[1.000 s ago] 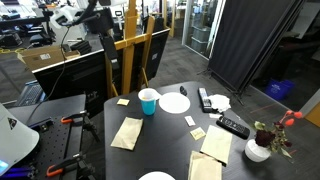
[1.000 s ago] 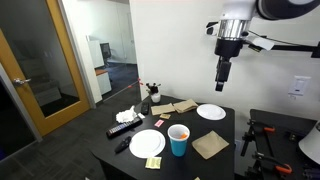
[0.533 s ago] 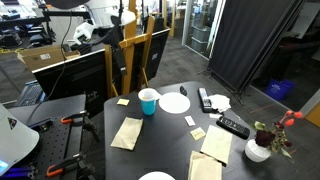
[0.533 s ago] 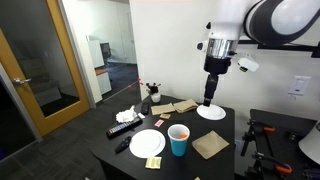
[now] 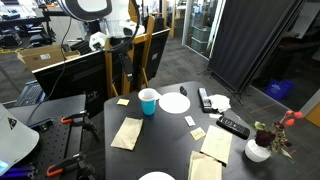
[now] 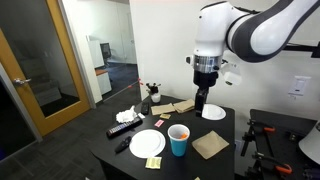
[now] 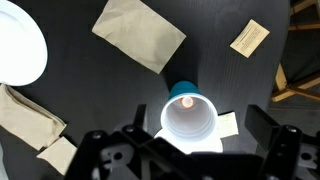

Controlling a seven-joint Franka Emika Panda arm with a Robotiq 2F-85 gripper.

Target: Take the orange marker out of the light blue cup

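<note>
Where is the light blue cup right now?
In an exterior view the light blue round cup stands on the black table beside a round white plate, a tan napkin nearby.

Robotics lab or office workspace; black curtain partition, wooden frames, cardboard box among cluttered gear behind; orange-handled clamps beside black table; wood-framed glass door, wall outlet, big robot arm

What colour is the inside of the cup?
Whitish; the wrist view looks straight down into the cup.
</note>
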